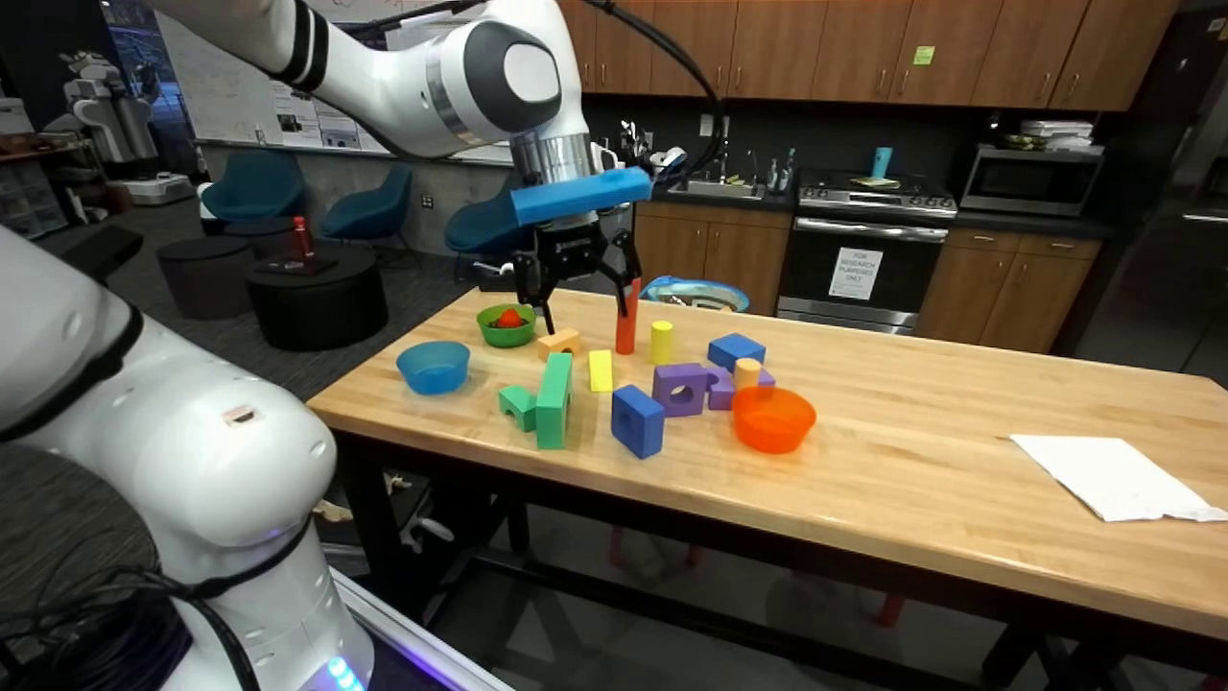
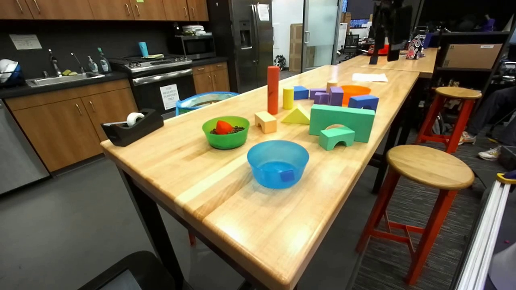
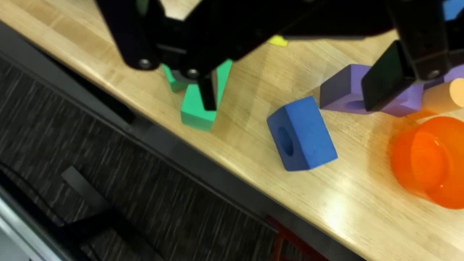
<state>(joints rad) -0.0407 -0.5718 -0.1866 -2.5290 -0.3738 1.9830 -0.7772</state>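
Note:
My gripper (image 3: 291,107) stands open high over the table with nothing between its fingers, and in an exterior view the gripper (image 1: 587,312) hangs from the raised arm. In the wrist view its left fingertip overlaps a long green block (image 3: 201,105). The other finger covers part of a purple block (image 3: 340,90) with a hole. Below the gap lies a blue block (image 3: 308,132), also holed. An orange bowl (image 3: 431,166) is to the right. In both exterior views a small green arch (image 2: 336,137), a tall red cylinder (image 2: 273,90) and a yellow cylinder (image 2: 288,98) stand nearby.
A green bowl (image 2: 225,141) holds a red piece and dark bits. Beside it are a blue bowl (image 2: 260,167) and a tan arch (image 2: 265,121). White paper (image 1: 1113,472) lies farther along. A tape dispenser (image 2: 133,128) sits at a corner, and stools (image 2: 429,165) stand alongside.

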